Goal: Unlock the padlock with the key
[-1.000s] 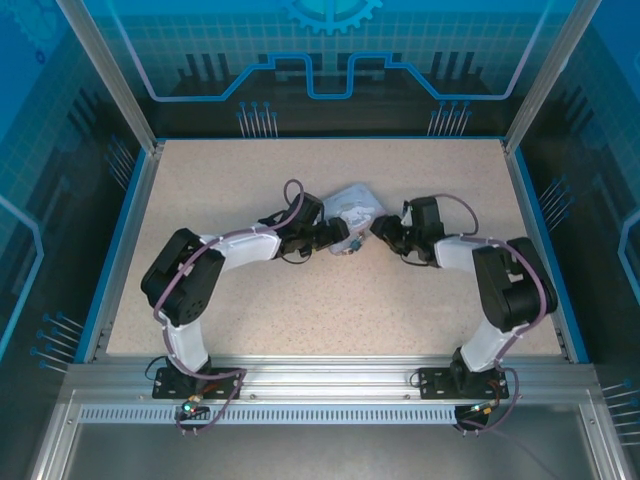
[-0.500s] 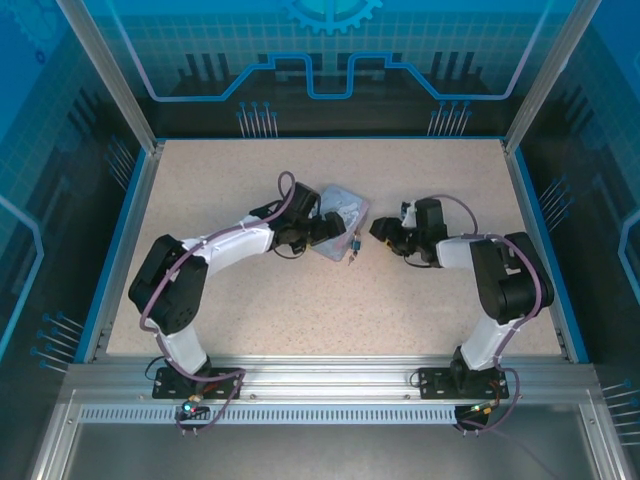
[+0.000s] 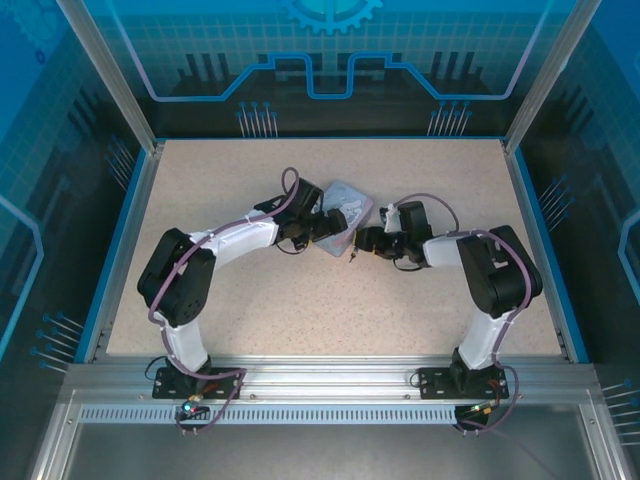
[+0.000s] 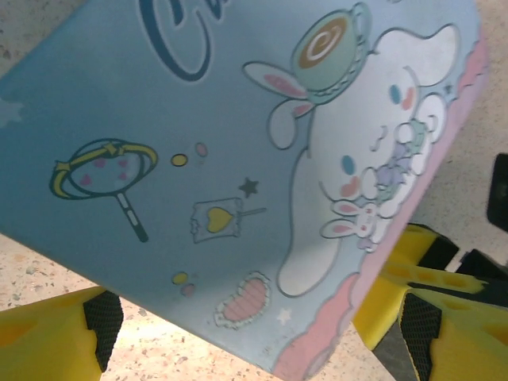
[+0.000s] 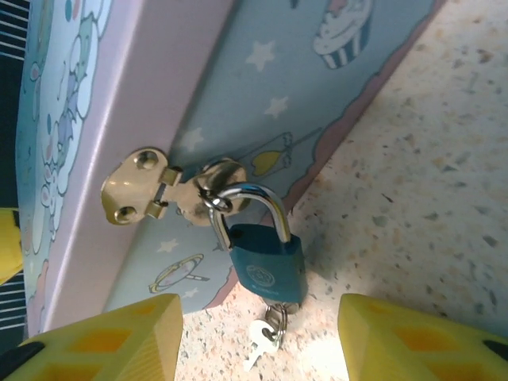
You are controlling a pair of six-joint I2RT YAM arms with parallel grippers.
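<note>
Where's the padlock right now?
In the right wrist view the padlock hangs centre frame by its shackle from the brass hasp on the blue tin, its body low near the table with the key just below.

Right hand [image 3: 362, 241] closes in on the small teal metal padlock [image 5: 264, 262]
It is still near the middle of the desk [image 3: 250, 310]; the pale blue rectangular cartoon tin [image 3: 347, 210] has turned and shifted slightly.

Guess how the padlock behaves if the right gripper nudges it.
The padlock hangs by its shackle from the hasp on the tin, so it will probably swing, not slide. Its small metal body looks smooth: likely slippery and dense. The key dangling below should flop loosely.
</note>
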